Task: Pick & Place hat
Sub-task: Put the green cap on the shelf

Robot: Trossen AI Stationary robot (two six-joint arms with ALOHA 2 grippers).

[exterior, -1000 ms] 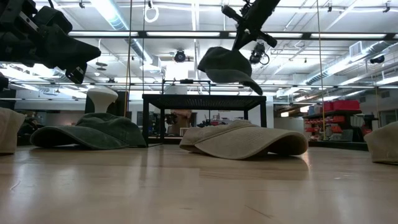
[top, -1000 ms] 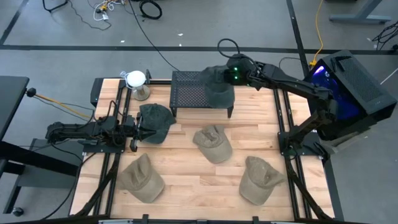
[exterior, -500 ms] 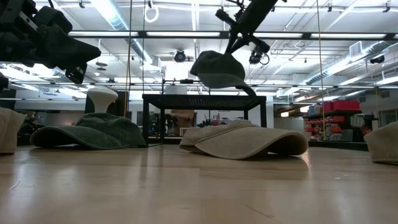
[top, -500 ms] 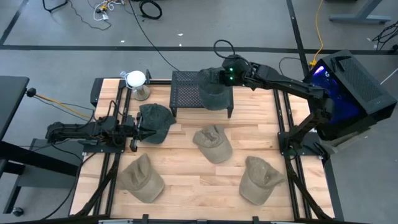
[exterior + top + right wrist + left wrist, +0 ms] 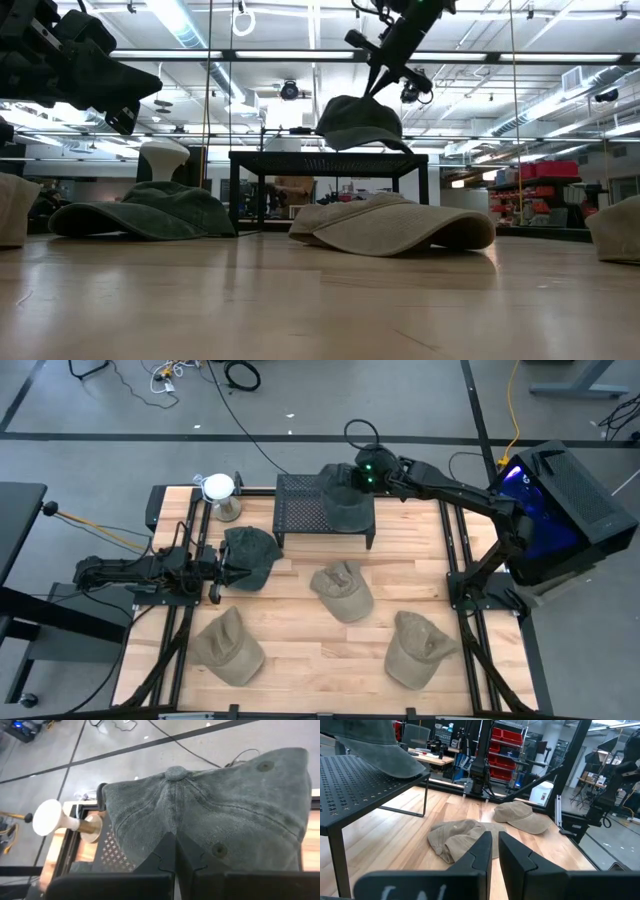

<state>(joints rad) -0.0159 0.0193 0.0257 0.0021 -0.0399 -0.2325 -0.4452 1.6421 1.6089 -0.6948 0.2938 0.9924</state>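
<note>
My right claw (image 5: 358, 477) pinches the dark green hat (image 5: 345, 503), which hangs below it over the black mesh rack (image 5: 305, 508); my left claw (image 5: 222, 570) waits, fingers narrow.

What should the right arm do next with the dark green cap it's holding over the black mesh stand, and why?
Probably lower a little further, then open. The right gripper is shut on the dark green cap, which in the low view hangs just above the black perforated metal stand, its brim near the top but the crown not clearly resting.
</note>
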